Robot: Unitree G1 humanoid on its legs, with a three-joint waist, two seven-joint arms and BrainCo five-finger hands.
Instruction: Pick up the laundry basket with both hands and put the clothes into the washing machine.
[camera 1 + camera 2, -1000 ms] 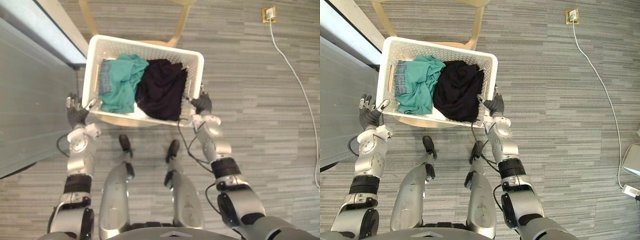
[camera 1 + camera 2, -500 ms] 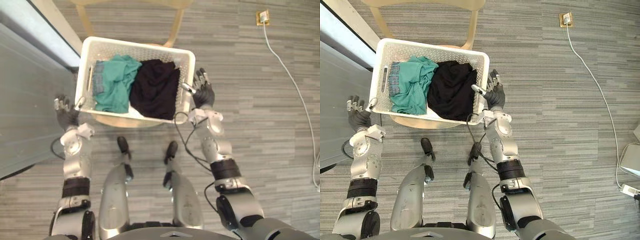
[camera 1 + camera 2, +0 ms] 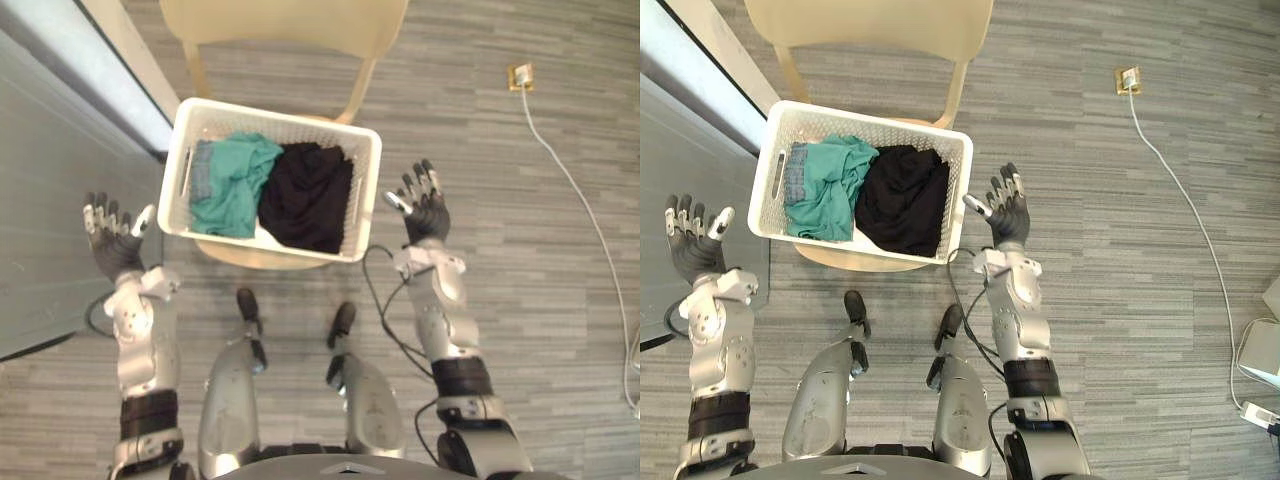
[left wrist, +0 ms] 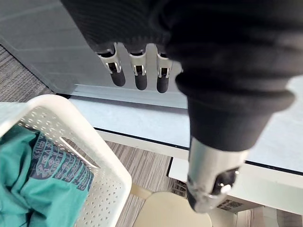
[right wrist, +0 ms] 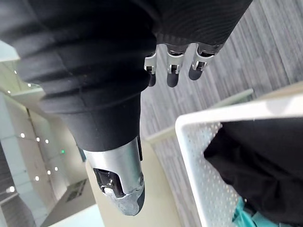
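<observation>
A white perforated laundry basket (image 3: 366, 190) rests on the seat of a pale wooden chair (image 3: 290, 25). Inside lie a teal garment (image 3: 232, 185) on its left side and a black garment (image 3: 308, 195) on its right side. My left hand (image 3: 112, 240) is open, fingers straight, a short way off the basket's left wall. Just off the right wall my right hand (image 3: 425, 208) is also open, touching nothing. The left wrist view looks past that hand's fingers (image 4: 137, 71) at the basket's slotted handle wall (image 4: 94, 156); the right wrist view looks at the basket's corner (image 5: 199, 137).
A large grey panel with a pale edge (image 3: 105, 70) runs along the left, close to my left hand. A floor socket (image 3: 520, 74) with a white cable (image 3: 590, 190) lies on the grey striped floor to the right. A white appliance corner (image 3: 1265, 325) shows at the far right.
Both hands have drawn back from the basket's side walls and spread outward, fingers straightened. The basket stays on the chair. The camera has shifted, showing more of the chair back.
</observation>
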